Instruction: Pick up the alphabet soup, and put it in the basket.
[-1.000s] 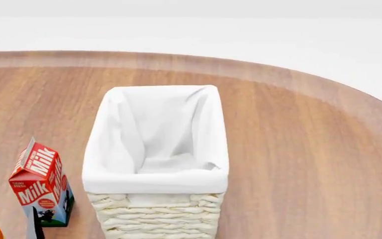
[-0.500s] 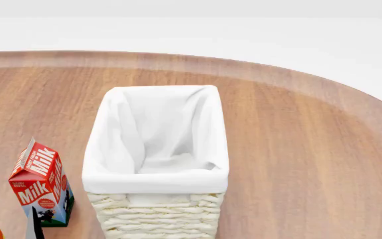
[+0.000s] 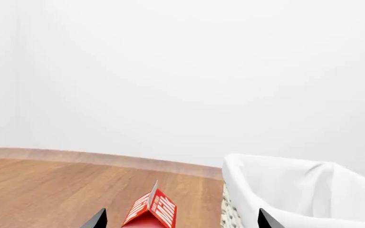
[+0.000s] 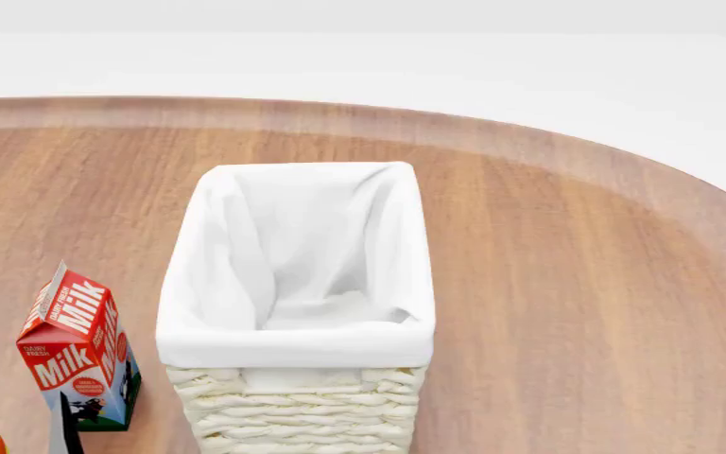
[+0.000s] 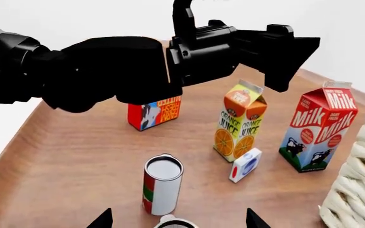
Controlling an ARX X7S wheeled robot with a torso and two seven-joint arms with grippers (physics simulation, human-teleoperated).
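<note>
The basket (image 4: pixel 298 331), cream wicker with a white cloth lining, stands mid-table; it also shows in the left wrist view (image 3: pixel 296 194) and the right wrist view (image 5: pixel 357 190). In the right wrist view an upright can (image 5: pixel 162 184) with a red, green and white label stands on the table. A second can's rim (image 5: pixel 173 222) lies at the frame edge between the fingertips of my open, empty right gripper (image 5: pixel 178 221). I cannot read which can is the alphabet soup. My left gripper (image 3: pixel 182 221) is open and empty, in front of the milk carton.
A milk carton (image 4: pixel 79 350) stands left of the basket and shows in the right wrist view (image 5: pixel 319 130). An orange juice carton (image 5: pixel 239 123), a small white and blue box (image 5: pixel 246 165) and a red carton (image 5: pixel 154 111) stand nearby. My left arm (image 5: pixel 138 66) hangs above them.
</note>
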